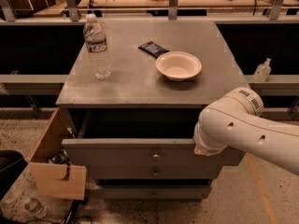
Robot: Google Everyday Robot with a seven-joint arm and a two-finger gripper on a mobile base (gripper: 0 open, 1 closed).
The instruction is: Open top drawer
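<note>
The top drawer (126,152) is the widest grey front of the three, with a small round knob (156,156) at its centre. It stands pulled out from the grey cabinet (140,85), and a dark gap shows behind its top edge. My white arm (243,127) reaches in from the right. Its wrist end sits at the drawer's right top edge, and the gripper (202,146) is hidden behind the arm. Two slimmer drawer fronts (154,173) sit below.
On the cabinet top stand a water bottle (96,45), a white bowl (178,65) and a dark packet (153,48). An open cardboard box (51,164) sits on the floor at the left. A sanitiser bottle (262,70) stands on the right ledge.
</note>
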